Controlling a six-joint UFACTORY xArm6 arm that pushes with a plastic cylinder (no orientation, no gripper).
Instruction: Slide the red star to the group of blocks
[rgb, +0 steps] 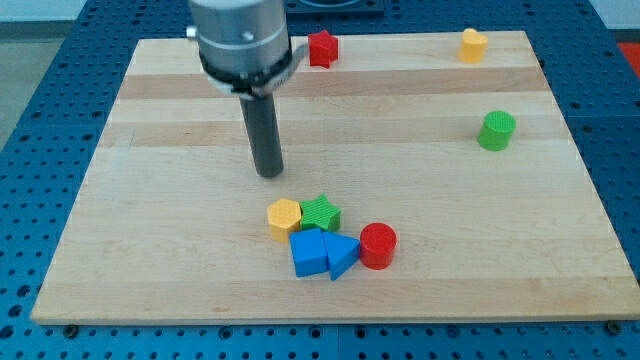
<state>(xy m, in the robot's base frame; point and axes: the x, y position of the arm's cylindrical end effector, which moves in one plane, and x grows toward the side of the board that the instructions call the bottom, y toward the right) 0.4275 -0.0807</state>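
Note:
The red star (322, 48) lies near the board's top edge, a little left of centre. My tip (268, 173) rests on the board well below it and slightly to its left. The group of blocks lies below the tip, near the view's bottom: a yellow hexagon (284, 217), a green star (320, 213), a blue cube (309, 253), a blue triangle (343, 255) and a red cylinder (378, 245). The tip touches no block.
A yellow block (473, 45) sits near the top right corner. A green cylinder (496, 131) stands at the right. The wooden board (150, 230) lies on a blue perforated table (40, 120).

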